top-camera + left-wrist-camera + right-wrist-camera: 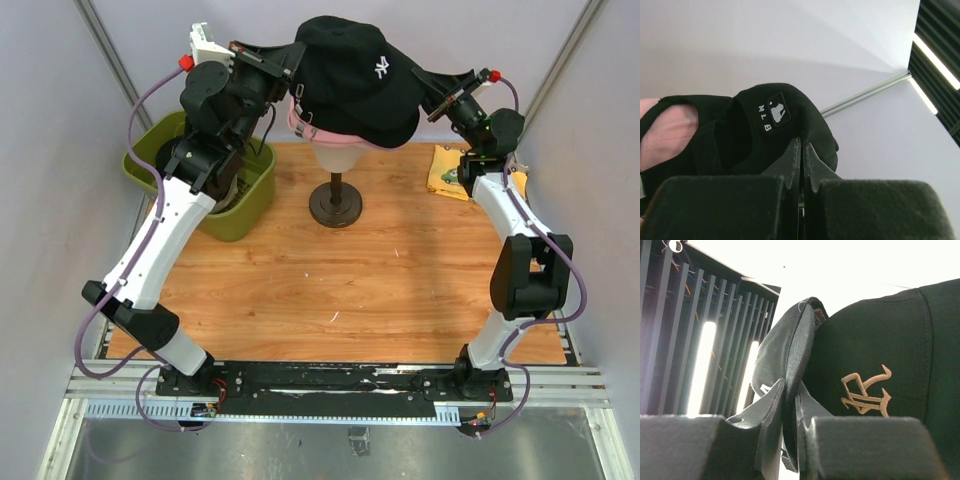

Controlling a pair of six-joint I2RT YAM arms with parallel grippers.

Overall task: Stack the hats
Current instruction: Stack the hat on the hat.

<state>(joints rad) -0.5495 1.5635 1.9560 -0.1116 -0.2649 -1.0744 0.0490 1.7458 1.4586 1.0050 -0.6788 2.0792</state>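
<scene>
Far L, at abt 10 o'clock on the table, sits the green bin (250, 205), not in play. Above it the L gripper (296, 58) is pinched right down on the rear of the black cap (350, 75). In its wrist view the jaws meet on the cloth just below-right of the MLB patch (774, 114), w/ nothing btwn them but fabric. From above, that gripper is at the cap's 9 o'clock.

The cap hangs in the air at the table's 12 o'clock, spanned btwn both arms, directly over the mannequin head (335, 152), which wears the pink cap (303, 125). Pink shows under the black rim from above and through the rear opening in the L wrist view. Can't tell if black is touching pink yet.

R gripper (435, 95) is at the cap's 3 o'clock, jaws all but closed on the brim (785, 345) edge, which stands up thin btwn the fingers. The crown w/ stitched logo lies off at 2 o'clock in that view.

Handling, my guess:
- **Feel:** light, w/ a soft crown that sags & folds. Cloth isn't slippery and nothing's fragile.
- **Best hold:** the brim is the only stiff part, and R has it.
- **Other hold:** the rear band is the other sensible spot, and L has it.
- **Risk:** the two-point hold should leave the crown open for dropping over the pink one, but a thin pinch of cloth could slide out if tugged hard.
</scene>
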